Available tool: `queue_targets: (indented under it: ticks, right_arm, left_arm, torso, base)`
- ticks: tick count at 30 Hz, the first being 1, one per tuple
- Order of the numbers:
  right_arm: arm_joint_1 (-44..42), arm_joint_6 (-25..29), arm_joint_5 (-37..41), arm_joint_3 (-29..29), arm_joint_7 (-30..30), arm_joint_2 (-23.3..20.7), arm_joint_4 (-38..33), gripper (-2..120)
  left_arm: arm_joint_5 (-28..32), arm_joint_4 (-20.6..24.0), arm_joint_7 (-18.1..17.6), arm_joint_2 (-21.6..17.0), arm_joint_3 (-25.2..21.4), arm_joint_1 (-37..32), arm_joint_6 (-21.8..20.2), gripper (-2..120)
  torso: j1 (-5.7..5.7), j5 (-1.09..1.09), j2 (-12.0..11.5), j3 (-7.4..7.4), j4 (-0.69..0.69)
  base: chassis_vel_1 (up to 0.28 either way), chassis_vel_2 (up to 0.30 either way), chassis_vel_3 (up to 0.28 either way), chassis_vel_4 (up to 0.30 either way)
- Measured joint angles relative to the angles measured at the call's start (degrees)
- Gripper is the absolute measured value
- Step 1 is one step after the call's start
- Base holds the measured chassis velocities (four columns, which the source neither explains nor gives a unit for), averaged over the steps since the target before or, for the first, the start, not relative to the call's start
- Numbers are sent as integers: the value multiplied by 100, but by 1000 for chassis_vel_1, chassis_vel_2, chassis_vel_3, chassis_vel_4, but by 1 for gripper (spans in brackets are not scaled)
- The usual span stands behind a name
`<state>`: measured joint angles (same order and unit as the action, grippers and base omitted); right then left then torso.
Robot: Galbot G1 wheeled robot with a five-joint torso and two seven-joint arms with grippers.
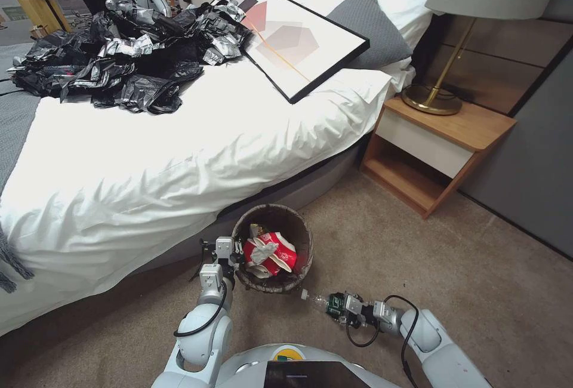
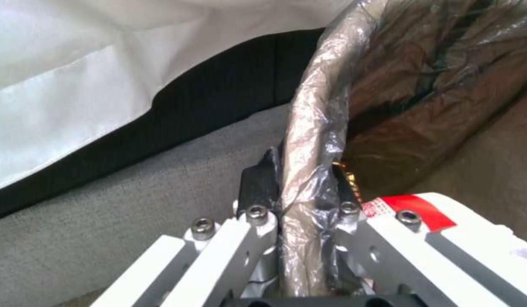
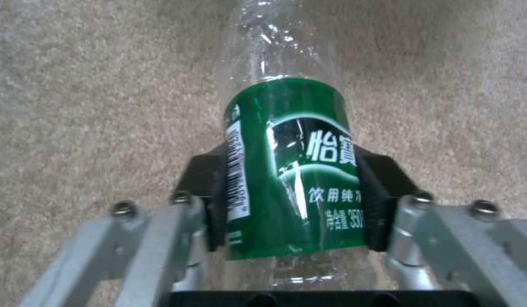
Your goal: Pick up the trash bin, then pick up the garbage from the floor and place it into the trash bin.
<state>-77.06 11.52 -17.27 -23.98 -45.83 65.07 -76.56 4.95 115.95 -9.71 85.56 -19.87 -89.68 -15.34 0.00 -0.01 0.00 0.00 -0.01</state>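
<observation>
Right gripper (image 1: 334, 306) clamped on bottle (image 1: 317, 301), neck pointing toward trash bin (image 1: 300, 230). Bin ahead-left, near bottle tip, beside bed edge, its rim pinched by left gripper (image 1: 234, 255). Right arm nearer.

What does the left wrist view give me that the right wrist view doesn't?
Left wrist alone: the left gripper, jaws clamped on the lined rim of the bin, one inside and one outside, with the bed behind. Right wrist alone: the right gripper, jaws shut on the green label of the bottle, over carpet. Shared: nothing, beyond each showing a firm grip.
</observation>
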Motion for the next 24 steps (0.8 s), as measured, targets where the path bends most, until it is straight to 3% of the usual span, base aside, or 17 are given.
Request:
queue_targets:
  ticks: [7,16,18,24]
  right_arm:
    - [2,6,17,-11,6,5,20,27]
    - [-70,4,310,-51,322,45,3,27]
    - [-113,-2,544,-51,457,77,-36,27]
    - [-374,-78,2220,-86,1211,344,-578,27]
  left_arm:
    - [0,-6,1,2,1,8,-3,5]
    - [9,-7,1,-8,0,9,-5,5]
    - [9,-10,1,-8,-2,9,-5,5]
    - [18,-11,-1,-14,10,9,-5,5]
  torso:
    - [0,1,0,0,0]
    - [0,3,0,0,2]
    - [0,3,0,0,0]
    - [0,2,0,1,0]
  base:
    - [0,0,0,0]
    - [0,0,0,0]
    - [0,0,0,0]
    - [0,0,0,0]
